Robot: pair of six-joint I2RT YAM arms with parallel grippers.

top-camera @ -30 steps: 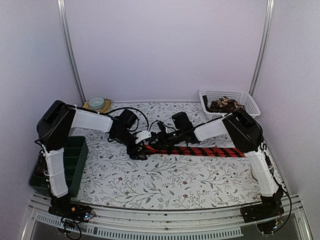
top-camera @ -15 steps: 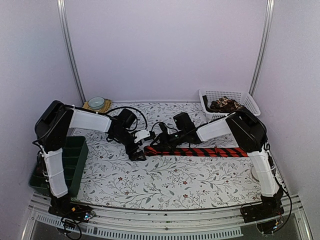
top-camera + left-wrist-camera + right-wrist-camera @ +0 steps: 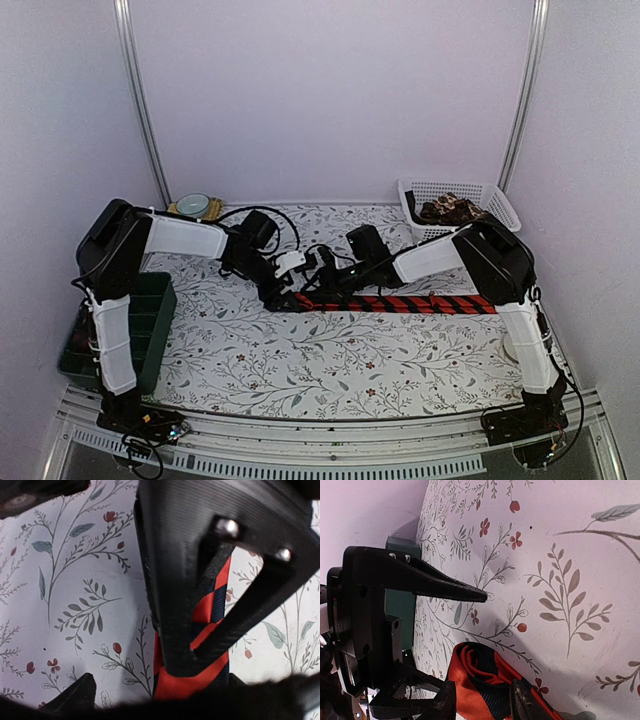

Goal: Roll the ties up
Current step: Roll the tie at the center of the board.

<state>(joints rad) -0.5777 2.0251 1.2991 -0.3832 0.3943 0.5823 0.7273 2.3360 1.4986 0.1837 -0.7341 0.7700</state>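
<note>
Barely started tbh: the red fabric necktie with black diagonal stripes (image 3: 400,303) is laid nearly flat across mid-frame on the floral counter (image 3: 330,360). Its frame-left end lies at the right end effector (image 3: 482,701); the left end effector (image 3: 282,296) is spread alongside.

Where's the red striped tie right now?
Top view: the red striped tie lies flat across mid-table, its left end at the left end effector and right end effector, stretching right.
</note>
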